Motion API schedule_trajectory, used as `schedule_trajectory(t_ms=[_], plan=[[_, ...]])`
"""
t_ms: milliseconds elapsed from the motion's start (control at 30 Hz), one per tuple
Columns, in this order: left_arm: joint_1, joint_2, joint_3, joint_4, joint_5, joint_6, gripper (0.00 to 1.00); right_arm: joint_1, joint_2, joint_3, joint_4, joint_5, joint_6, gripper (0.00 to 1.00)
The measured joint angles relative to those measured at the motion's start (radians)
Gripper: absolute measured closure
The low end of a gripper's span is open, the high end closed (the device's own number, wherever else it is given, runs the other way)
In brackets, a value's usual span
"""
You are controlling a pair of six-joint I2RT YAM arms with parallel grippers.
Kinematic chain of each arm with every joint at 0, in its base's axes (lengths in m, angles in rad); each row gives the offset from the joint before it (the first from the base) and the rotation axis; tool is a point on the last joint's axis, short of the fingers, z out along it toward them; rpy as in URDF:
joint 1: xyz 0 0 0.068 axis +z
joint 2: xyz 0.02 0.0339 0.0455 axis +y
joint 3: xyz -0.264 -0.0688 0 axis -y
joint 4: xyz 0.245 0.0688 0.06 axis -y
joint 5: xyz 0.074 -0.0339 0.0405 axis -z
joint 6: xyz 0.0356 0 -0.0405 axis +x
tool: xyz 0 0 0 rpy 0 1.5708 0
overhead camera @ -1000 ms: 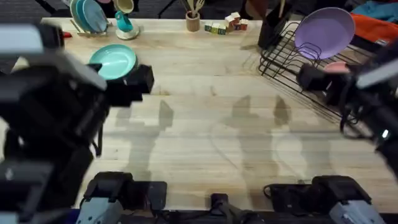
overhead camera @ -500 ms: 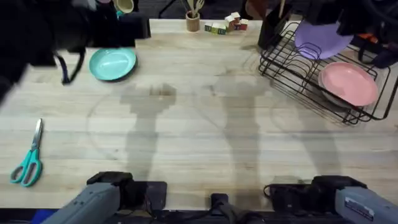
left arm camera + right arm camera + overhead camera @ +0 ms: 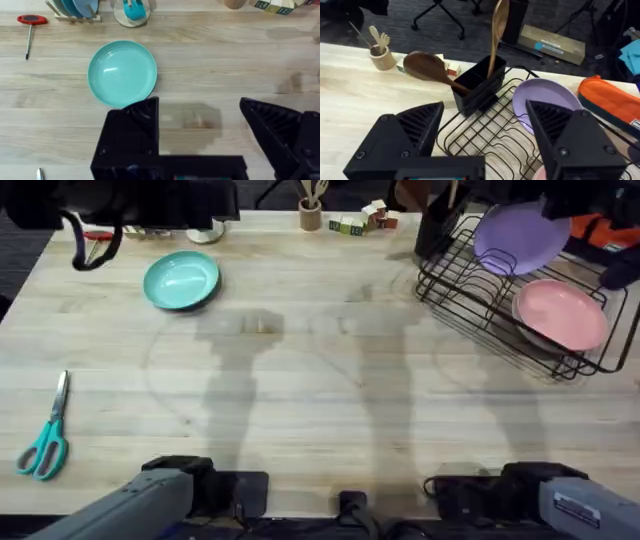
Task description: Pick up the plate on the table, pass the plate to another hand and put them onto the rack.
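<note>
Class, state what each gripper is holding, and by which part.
Nothing. Both the left gripper and the right gripper are open and empty; the plate lies untouched on the table.

Left arm (image 3: 130, 205): dark blur along the desk's far left edge, cut off by the frame. Pink plate (image 3: 540, 174): in full view in the rack, clear of the right gripper (image 3: 485, 135).
</note>
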Motion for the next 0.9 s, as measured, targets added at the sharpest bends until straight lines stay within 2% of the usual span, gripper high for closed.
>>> schedule_trajectory(t_ms=[233,367,467,633,767,900], plan=[[0.005,0.000,0.000,0.000,-0.024,0.000,0.007,0.000,0.000,0.002,-0.101,-0.004,0.046,0.006],[0.043,0.000,0.000,-0.003,-0.023,0.000,0.009,0.000,0.000,0.002,-0.122,-0.006,0.079,0.006],[0.099,0.000,0.000,-0.015,-0.009,0.000,0.009,0.000,0.000,0.002,-0.126,-0.006,0.093,0.007],[0.228,0.011,0.000,-0.018,0.016,0.000,0.010,0.000,0.000,0.002,-0.129,-0.006,0.104,0.006],[0.324,0.060,0.000,-0.018,0.027,0.000,0.008,0.000,0.000,0.002,-0.151,-0.006,0.106,0.006],[0.400,0.131,0.000,-0.013,0.031,0.000,0.009,0.000,0.000,0.002,-0.167,-0.006,0.106,0.006]])
